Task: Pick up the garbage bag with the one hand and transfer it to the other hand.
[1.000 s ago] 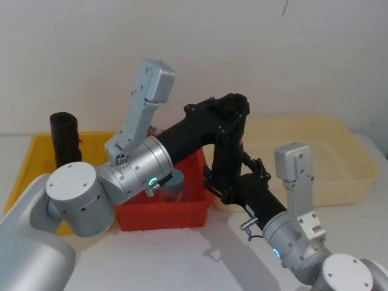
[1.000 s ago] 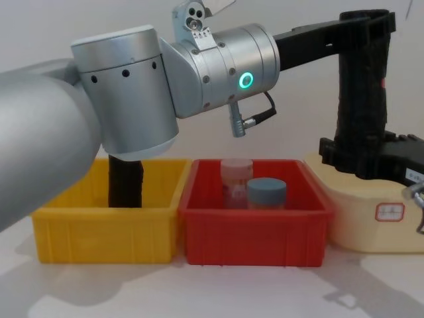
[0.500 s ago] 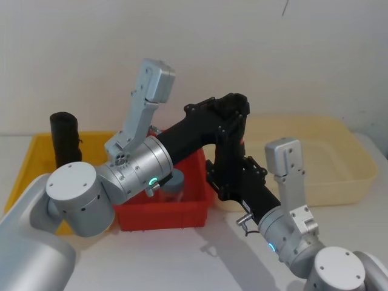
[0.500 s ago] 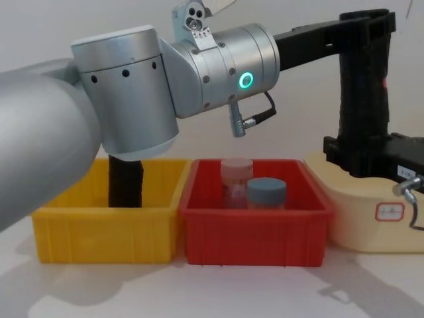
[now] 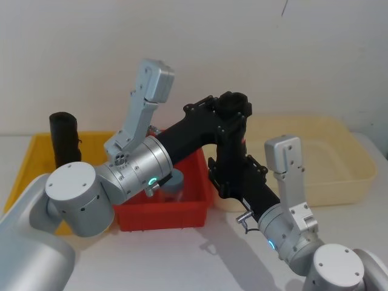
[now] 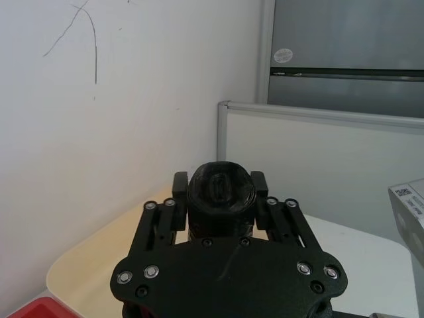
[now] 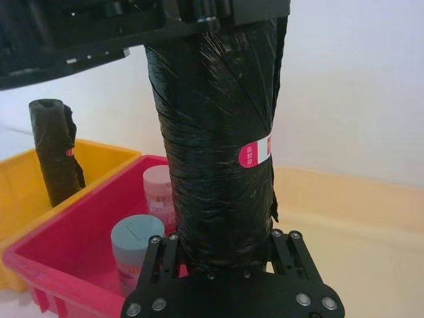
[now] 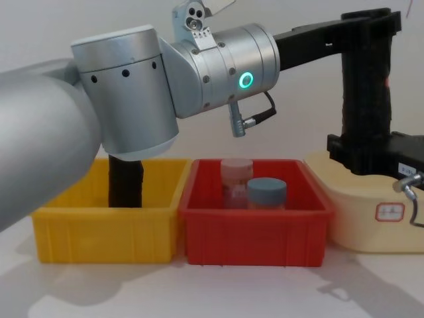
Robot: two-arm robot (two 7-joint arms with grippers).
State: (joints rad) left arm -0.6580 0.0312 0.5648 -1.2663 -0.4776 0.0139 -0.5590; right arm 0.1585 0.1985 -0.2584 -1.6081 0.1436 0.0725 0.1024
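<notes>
Chest view, nearest on the right: small black pronged right gripper [image 8: 366, 151], closed around the lower end of the garbage bag [image 8: 366, 86], a tall black crinkly cylindrical roll of plastic, with a prong pressed to either side in the right wrist view. Held in the air at right, over the left end of the cream plastic tub [image 8: 371, 222] and just right of the red plastic bin [image 8: 255, 232]. Stands upright, long axis vertical, top end up, pink label toward the right. Farther and higher: black pronged left gripper [image 8: 370, 18] on the thick silver arm [image 8: 225, 66] with the glowing green ring [image 8: 246, 81], clamped on the top end, prongs snug against both sides in the left wrist view. Looks like mid-handover, both grips on at once. Next, probably: open the left gripper and keep it still while the right one carries the roll away to the right, keeping the right grip firm so as not to tilt the roll. Far left, in the yellow plastic bin [image 8: 106, 222]: a second black roll [image 8: 124, 182], untouched.
</notes>
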